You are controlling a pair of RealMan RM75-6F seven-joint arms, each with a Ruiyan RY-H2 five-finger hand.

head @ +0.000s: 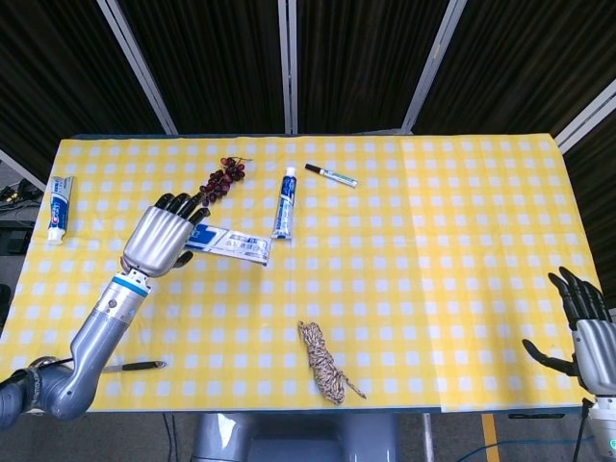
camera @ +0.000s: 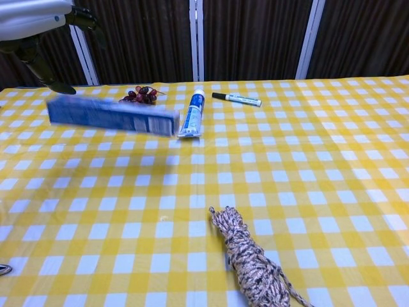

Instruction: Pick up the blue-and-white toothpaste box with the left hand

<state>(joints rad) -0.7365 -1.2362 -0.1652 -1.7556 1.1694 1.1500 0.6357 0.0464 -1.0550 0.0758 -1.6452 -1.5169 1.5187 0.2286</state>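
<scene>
The blue-and-white toothpaste box [head: 231,245] is level and just above the table, left of centre. In the chest view the box [camera: 112,115] is motion-blurred and off the cloth. My left hand [head: 164,236] is over its left end with its fingers stretched forward. In the chest view the left hand [camera: 35,25] is at the top left, its dark thumb reaching down almost to the box. Whether it still grips the box does not show. My right hand [head: 582,327] hangs at the table's right front corner, fingers spread, holding nothing.
A toothpaste tube [head: 282,202] lies just right of the box, with grapes [head: 219,180] and a marker pen [head: 331,174] behind. A coiled rope [head: 325,364] is at front centre, a spoon handle [head: 135,366] at front left, and a small tube [head: 60,207] at the left edge.
</scene>
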